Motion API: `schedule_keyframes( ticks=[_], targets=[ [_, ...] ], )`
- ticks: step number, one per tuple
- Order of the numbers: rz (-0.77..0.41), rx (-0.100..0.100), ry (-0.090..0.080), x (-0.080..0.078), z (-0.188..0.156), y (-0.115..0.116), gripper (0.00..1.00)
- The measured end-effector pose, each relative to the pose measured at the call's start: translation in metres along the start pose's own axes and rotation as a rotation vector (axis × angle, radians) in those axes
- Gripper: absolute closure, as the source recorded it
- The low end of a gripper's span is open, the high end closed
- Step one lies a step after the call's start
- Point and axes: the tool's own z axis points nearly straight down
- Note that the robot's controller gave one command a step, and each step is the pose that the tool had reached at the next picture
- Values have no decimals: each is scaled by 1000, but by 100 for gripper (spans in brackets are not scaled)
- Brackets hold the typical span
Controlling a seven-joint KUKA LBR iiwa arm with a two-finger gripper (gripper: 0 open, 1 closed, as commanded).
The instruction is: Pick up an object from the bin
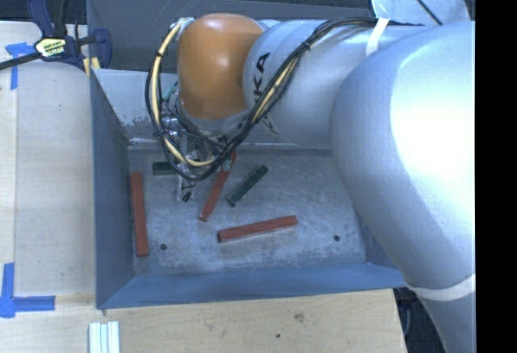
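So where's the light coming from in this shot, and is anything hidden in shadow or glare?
Camera view: light seems to fall from above, giving the orange cover a soft sheen on top and the silver arm a bright band; the arm shades the far floor of the bin, so the gripper sits in gloom; the reddish-brown stick in front lies evenly lit, without glare.

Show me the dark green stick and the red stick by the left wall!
dark green stick [247, 186], camera view, on the middle of its length.
red stick by the left wall [140, 214], camera view, on the middle of its length.
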Motion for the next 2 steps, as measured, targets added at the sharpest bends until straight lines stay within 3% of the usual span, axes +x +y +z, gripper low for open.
schedule_keyframes(
  ticks=[1,2],
  targets=[
    [-7,-1,-3,5,34,-5,0],
    [-6,-2,-10,2,30,-5,100]
  ],
)
